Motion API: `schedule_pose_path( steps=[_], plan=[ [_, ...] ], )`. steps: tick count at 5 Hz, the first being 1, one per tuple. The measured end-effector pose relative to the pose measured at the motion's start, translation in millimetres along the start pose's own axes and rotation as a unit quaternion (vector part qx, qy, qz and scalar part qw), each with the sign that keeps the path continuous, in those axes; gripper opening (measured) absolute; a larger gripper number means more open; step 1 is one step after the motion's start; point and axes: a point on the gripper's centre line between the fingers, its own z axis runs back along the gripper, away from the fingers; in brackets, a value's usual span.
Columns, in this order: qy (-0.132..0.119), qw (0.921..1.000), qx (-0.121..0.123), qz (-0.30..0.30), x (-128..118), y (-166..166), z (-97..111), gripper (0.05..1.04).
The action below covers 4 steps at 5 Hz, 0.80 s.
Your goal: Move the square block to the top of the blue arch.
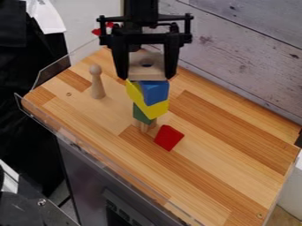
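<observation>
Six blocks (168,137), one peg (97,84)

Your gripper (146,77) grips the square block (147,72) over the blue arch (155,92); contact unclear. Yellow piece (157,109), green piece (141,114) below. Red block (168,137) near stack's foot; wooden peg (98,86) upright on your surface (236,152).

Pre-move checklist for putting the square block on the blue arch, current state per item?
1. Square block held between fingers of the tool: ok
2. Blue arch below it, atop the yellow block: ok
3. Square block's weight on arch: cannot tell, single angle
4. Tool released: not ok
5. Wooden peg upright, apart from stack: ok
6. Red block outside stack: ok
</observation>
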Motion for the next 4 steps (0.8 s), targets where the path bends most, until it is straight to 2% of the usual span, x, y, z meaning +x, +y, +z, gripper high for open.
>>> schedule_pose_path(
  steps=[1,3,4],
  plan=[
    [-0.002,1.0000,0.004,0.001,1.8,0.1,1.2,1.007],
    [-0.007,1.0000,0.002,0.005,3.2,-1.9,4.8,0.999],
    [-0.030,0.9995,-0.010,-0.007,9.1,-7.7,22.9,0.999]
  ],
)
